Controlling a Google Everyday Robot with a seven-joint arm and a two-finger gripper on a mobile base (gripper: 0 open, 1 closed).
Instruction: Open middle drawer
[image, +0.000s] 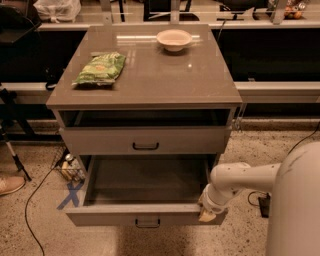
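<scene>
At the lower right edge of the frame stands the robot's pale rounded body (300, 200). Its white arm (242, 179) reaches from there leftward and downward. The gripper (206, 215) sits at the right end of the middle drawer's front, against its upper right corner. Its yellowish tip overlaps the front panel there. It is pressed together, but whether it pinches anything cannot be told; it lies well to the right of the handle.

The middle drawer (115, 215) is in the lower centre of the frame, pulled far out of the cabinet toward the viewer. Its grey-beige front faces down and forward, with the small black bar handle (148, 223) at centre. The dark inside of its box shows behind the front.

On the speckled floor to the left of the drawer is a blue tape cross (70, 195). A tan shoe (10, 185) lies at the left edge.

Above and behind the open drawer, the upper drawer (100, 141) is shut flush with the cabinet, its black handle (145, 146) at centre. Over it runs a dark slot (150, 118) just under the cabinet top.

On the cabinet top (165, 80), a green snack bag (100, 69) lies at the left. A pale bowl (174, 39) stands farther back, right of centre, well apart from the bag. At the upper left corner, behind the cabinet, rests a white plastic bag (55, 9).
</scene>
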